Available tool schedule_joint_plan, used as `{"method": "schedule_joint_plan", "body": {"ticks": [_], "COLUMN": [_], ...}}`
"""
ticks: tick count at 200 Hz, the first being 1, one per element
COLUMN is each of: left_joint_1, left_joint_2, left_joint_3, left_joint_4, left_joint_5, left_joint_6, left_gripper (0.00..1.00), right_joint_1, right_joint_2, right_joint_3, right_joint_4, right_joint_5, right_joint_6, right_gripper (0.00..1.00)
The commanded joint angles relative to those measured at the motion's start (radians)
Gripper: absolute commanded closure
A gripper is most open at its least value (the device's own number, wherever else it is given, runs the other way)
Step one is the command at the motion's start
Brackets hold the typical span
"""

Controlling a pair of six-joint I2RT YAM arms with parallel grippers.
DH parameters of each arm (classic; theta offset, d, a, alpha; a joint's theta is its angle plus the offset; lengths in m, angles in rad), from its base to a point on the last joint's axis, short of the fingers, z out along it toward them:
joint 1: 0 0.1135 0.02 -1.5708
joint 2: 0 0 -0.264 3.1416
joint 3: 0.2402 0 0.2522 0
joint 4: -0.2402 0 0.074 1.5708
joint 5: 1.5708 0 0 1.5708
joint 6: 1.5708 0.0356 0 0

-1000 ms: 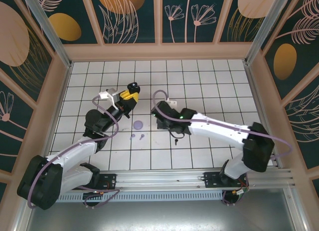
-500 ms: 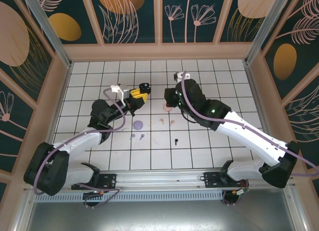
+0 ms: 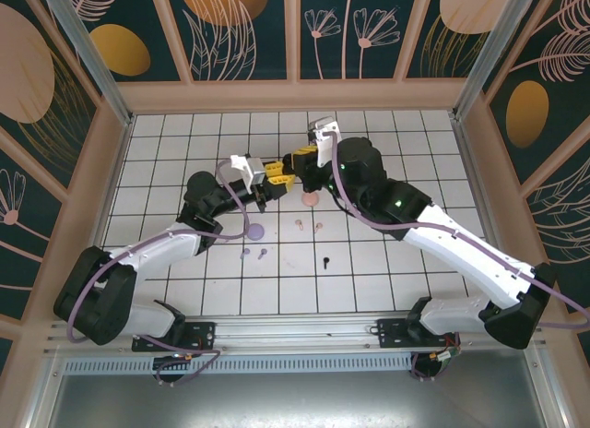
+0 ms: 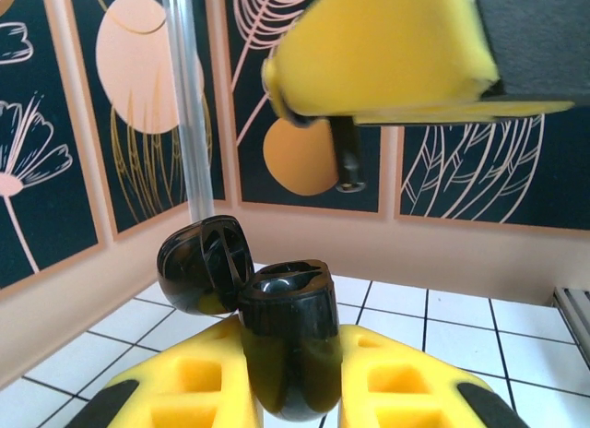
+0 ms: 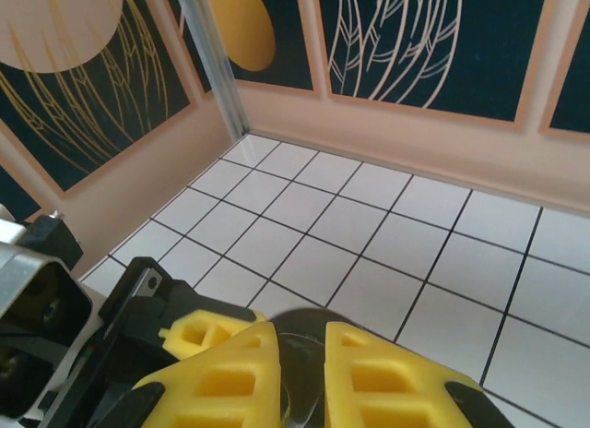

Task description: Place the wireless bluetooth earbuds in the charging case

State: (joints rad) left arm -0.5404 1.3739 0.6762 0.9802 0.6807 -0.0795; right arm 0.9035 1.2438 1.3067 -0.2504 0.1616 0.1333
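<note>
My left gripper (image 4: 290, 359) is shut on a glossy black charging case (image 4: 286, 322) that stands upright with its lid (image 4: 203, 262) hinged open to the left. Just above the case's mouth hangs a black earbud (image 4: 348, 156), stem down, under the yellow fingers (image 4: 387, 50) of my right gripper, which is shut on it. From above, the left gripper (image 3: 274, 175) and right gripper (image 3: 297, 160) meet tip to tip over the tiles. In the right wrist view the right gripper (image 5: 302, 359) has a dark shiny shape between its fingers.
On the tiled floor lie a pink round case (image 3: 310, 198), a lilac round case (image 3: 255, 231), two pale pink earbuds (image 3: 309, 226), two lilac earbuds (image 3: 253, 254) and one black earbud (image 3: 325, 261). Patterned walls enclose the floor.
My right gripper rose from the floor near the black earbuds and swung up to meet the left gripper. The left gripper carried the black case rightward.
</note>
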Motion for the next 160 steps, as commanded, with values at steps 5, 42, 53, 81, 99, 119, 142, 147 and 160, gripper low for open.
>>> {"method": "schedule_joint_plan", "body": {"ticks": [5, 42, 53, 81, 99, 119, 142, 147, 160], "left_joint_1": [-0.007, -0.007, -0.008, -0.009, -0.009, -0.01, -0.012, -0.012, -0.013], "left_joint_2": [0.005, -0.019, -0.029, -0.049, -0.058, -0.065, -0.071, -0.073, -0.074], "left_joint_3": [0.028, 0.025, 0.023, 0.025, 0.026, 0.027, 0.026, 0.026, 0.026], "left_joint_4": [-0.014, -0.009, -0.015, -0.022, -0.024, -0.031, -0.034, -0.035, -0.037], "left_joint_5": [0.027, 0.045, 0.048, 0.054, 0.056, 0.062, 0.066, 0.068, 0.067], "left_joint_6": [0.075, 0.08, 0.084, 0.087, 0.09, 0.091, 0.09, 0.091, 0.092], "left_gripper": [1.0, 1.0, 1.0, 1.0, 1.0, 1.0, 1.0, 1.0, 1.0], "right_joint_1": [-0.016, -0.028, -0.033, -0.035, -0.035, -0.037, -0.038, -0.038, -0.038], "right_joint_2": [-0.061, -0.093, -0.099, -0.103, -0.102, -0.099, -0.092, -0.092, -0.089], "right_joint_3": [-0.026, -0.051, -0.056, -0.07, -0.08, -0.086, -0.091, -0.093, -0.096], "right_joint_4": [0.079, 0.088, 0.086, 0.088, 0.089, 0.093, 0.101, 0.104, 0.111], "right_joint_5": [-0.062, -0.116, -0.138, -0.189, -0.198, -0.198, -0.191, -0.189, -0.186], "right_joint_6": [-0.054, -0.054, -0.052, -0.049, -0.048, -0.044, -0.04, -0.039, -0.035], "right_gripper": [0.86, 0.86, 0.86, 0.86, 0.86, 0.86, 0.86, 0.86, 0.86]}}
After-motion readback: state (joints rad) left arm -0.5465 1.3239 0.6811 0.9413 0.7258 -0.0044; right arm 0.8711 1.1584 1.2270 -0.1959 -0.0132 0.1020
